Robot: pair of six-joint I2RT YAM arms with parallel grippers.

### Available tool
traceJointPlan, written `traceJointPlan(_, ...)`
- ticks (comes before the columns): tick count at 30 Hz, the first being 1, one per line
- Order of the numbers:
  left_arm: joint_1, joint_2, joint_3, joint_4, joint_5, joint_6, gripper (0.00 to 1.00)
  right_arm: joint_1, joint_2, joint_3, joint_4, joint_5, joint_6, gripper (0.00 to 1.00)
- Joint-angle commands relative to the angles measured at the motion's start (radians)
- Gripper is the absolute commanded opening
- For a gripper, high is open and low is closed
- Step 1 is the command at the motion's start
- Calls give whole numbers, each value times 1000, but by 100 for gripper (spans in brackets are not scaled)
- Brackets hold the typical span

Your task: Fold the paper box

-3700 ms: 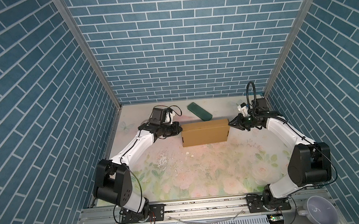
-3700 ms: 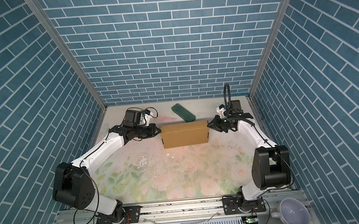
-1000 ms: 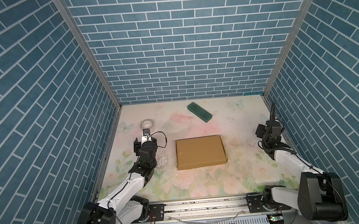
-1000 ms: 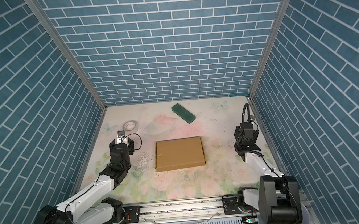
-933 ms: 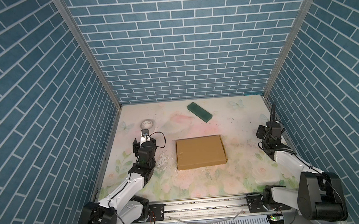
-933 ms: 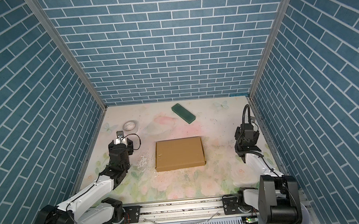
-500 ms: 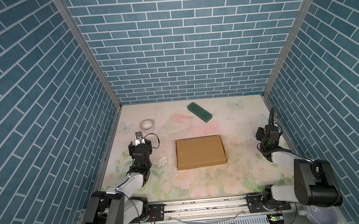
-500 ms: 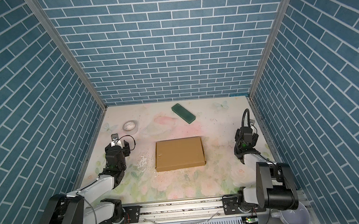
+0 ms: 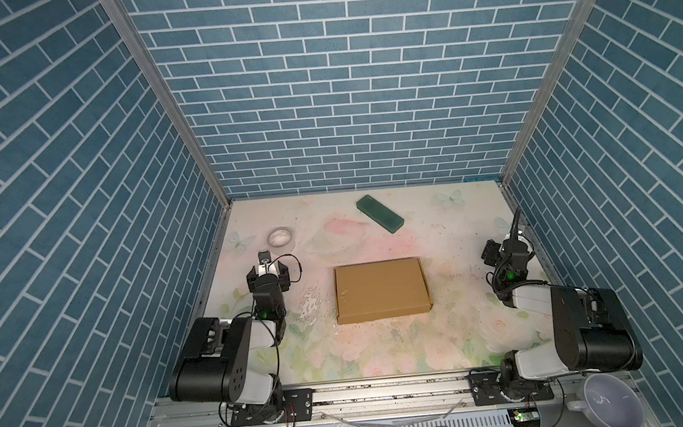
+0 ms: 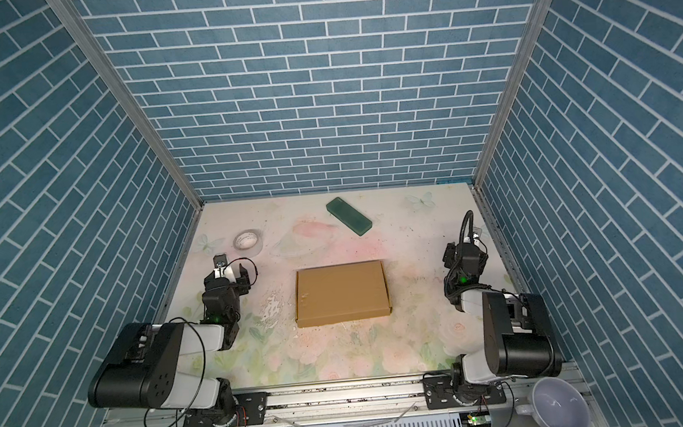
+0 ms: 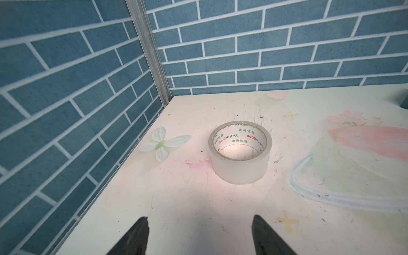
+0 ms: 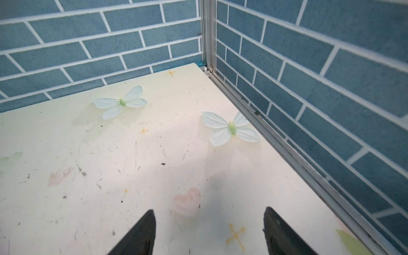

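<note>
The paper box lies flat and closed at the centre of both top views, a shallow rectangular mailer of plain brown corrugated cardboard with crisp edges. A few seconds earlier it stood further back with a gripper at each short end; since half a second ago it has not shifted, while the elbows of both arms have moved up the frame, away from its lower edge. The left gripper has its 2 dark tapered fingers spread wide with nothing between them, over bare tabletop. It points at 1 roll of clear glossy packing tape, which stands near it but apart. The right gripper is likewise spread and empty, at the right edge of the top views, well apart from the box. The table is a scuffed pale surface printed with flowers and butterflies. 1 dark green flat rectangular block lies diagonally behind the box. At the lower right, off the table, sits 1 lavender bowl.
</note>
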Motion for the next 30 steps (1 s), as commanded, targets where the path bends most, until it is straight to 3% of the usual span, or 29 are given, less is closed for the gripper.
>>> traceJointPlan(1, 6, 52, -21, 132, 17, 3, 75, -4, 13, -24, 58, -35, -53, 76)
traceJointPlan(7, 10, 56, 12, 76, 9, -3, 77, -3, 99, -73, 244, -130, -93, 76)
traceJointPlan(13, 41, 46, 110, -126, 32, -35, 79, -1, 95, -60, 196, -117, -89, 77)
traceJointPlan(22, 39, 47, 112, -130, 32, -34, 99, 3, 95, -58, 198, -108, -93, 77)
traceJointPlan(24, 39, 47, 112, -130, 31, -34, 100, 7, 97, -57, 199, -103, -94, 82)
traceJointPlan(27, 39, 47, 113, -130, 31, -34, 100, 11, 97, -56, 199, -96, -97, 99)
traceJointPlan(30, 39, 47, 110, -126, 33, -34, 100, 13, 98, -56, 198, -94, -98, 99)
